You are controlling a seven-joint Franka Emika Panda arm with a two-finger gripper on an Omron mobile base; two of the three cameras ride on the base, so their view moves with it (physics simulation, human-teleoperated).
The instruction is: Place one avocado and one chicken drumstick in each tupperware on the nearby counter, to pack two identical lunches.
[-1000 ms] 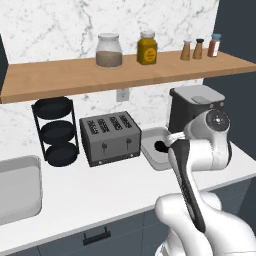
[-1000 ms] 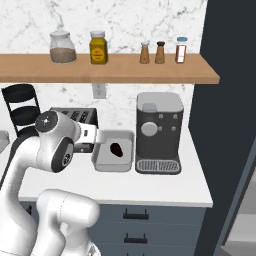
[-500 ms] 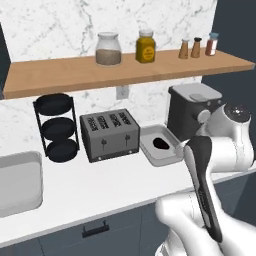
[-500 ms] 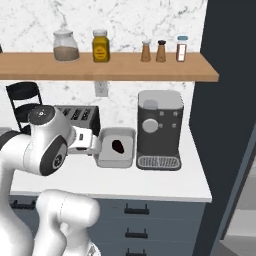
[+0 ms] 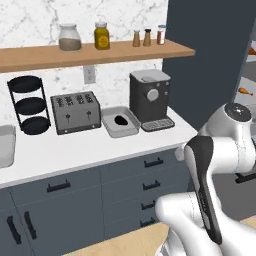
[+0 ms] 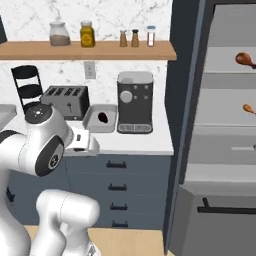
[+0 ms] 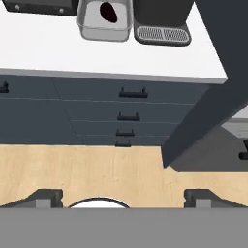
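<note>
jaws wide apart, nothing between them, my gripper (image 7: 123, 196) hangs over the wood floor (image 7: 97, 169) facing the drawers (image 7: 97, 104). hand view: tupperware (image 7: 104, 33) on the counter (image 7: 72, 53), one avocado (image 7: 107, 12) in it, beside the coffee machine (image 7: 160, 9). left base view: tupperware (image 5: 120, 131) sits between toaster (image 5: 75, 112) and coffee machine (image 5: 150, 97), avocado (image 5: 120, 120) inside. right base view: two chicken drumsticks (image 6: 244, 59) (image 6: 248, 108) on open fridge (image 6: 220, 130) shelves, well apart from the tupperware (image 6: 100, 125).
</note>
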